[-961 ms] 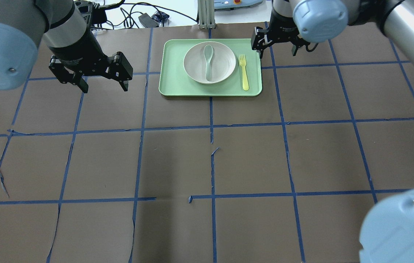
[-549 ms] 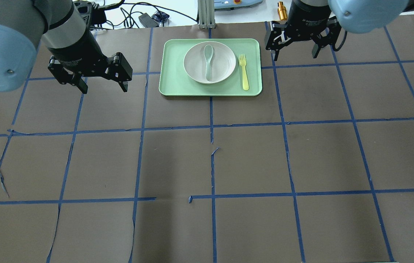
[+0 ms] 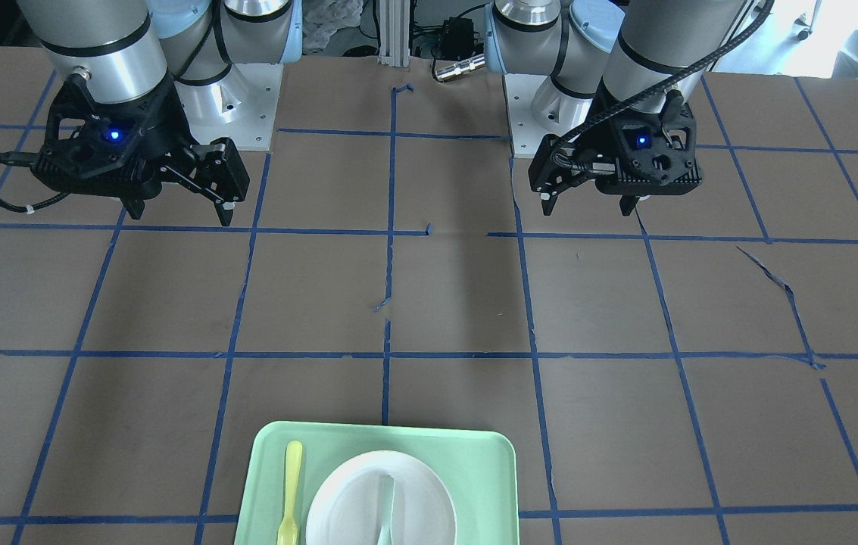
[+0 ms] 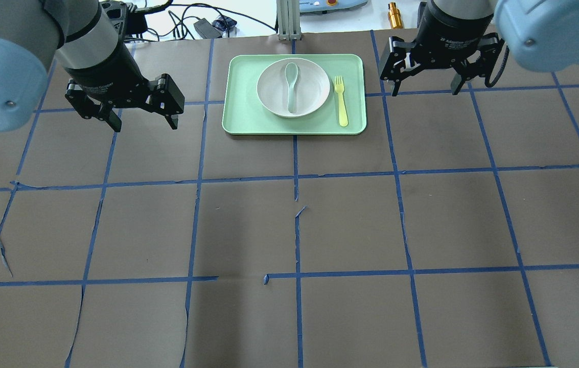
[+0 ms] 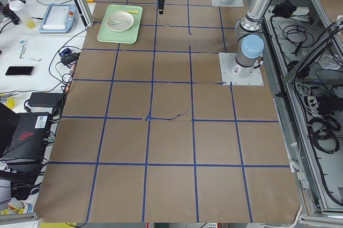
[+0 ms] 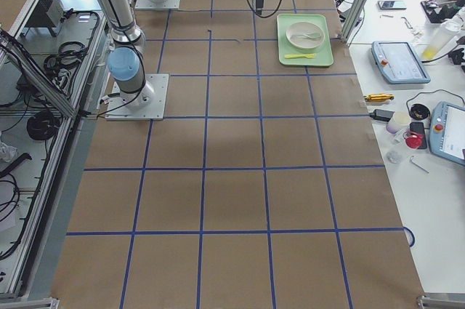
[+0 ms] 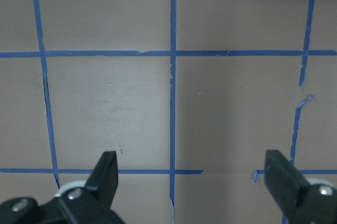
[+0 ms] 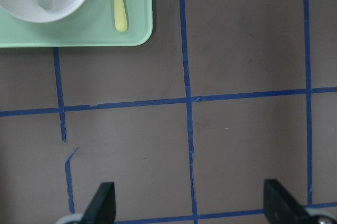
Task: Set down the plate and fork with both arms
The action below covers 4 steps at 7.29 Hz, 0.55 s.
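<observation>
Table point(image 4: 294, 230): plate point(image 4: 269, 91), fork point(image 4: 341, 100) on tray point(image 4: 243, 115); left hand point(image 4: 144, 123), right hand point(image 4: 426, 92) spread.

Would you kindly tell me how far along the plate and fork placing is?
Looks done: the plate and the fork lie on the green tray, a spoon in the plate. In hand: nothing; the left gripper and right gripper hang open beside the tray. Left: apparently nothing.

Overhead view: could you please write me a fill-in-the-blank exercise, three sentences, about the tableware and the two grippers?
1. In the overhead view, the fork lies to the ____ of the plate.
2. The spoon lies in the plate, which stands on the ____ tray.
3. The left gripper and the right gripper are both ____ and hold nothing.
Missing words: right; green; open.
</observation>
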Available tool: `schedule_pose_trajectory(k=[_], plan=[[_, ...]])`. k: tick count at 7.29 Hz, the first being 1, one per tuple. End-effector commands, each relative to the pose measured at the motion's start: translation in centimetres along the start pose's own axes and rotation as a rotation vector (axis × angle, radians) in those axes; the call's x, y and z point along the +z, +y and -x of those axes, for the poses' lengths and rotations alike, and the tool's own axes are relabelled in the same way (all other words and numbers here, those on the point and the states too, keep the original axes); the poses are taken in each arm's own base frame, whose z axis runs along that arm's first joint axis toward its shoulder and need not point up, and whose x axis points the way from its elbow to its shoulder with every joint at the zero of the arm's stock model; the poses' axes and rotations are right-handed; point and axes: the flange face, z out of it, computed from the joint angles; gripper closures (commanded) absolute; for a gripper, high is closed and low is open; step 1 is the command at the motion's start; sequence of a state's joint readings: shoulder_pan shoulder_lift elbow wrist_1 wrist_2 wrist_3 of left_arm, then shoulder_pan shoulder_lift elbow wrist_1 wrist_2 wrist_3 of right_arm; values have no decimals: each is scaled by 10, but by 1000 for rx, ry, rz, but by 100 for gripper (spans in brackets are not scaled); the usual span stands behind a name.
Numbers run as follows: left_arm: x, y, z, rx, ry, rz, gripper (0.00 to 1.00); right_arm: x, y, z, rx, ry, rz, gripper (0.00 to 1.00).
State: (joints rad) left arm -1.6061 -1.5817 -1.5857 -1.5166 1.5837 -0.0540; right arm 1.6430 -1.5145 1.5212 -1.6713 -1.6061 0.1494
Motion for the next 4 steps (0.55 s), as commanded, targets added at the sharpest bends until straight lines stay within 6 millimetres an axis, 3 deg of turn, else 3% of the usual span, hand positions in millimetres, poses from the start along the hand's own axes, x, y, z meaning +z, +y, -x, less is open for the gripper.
schedule_pose_trajectory(k=[1,4], plan=[[0,0,0,0,1,1,0,13,18,-3,38,-1,-31,0],[0,0,0,0,1,1,0,5,20,-3,36,7,7,0]])
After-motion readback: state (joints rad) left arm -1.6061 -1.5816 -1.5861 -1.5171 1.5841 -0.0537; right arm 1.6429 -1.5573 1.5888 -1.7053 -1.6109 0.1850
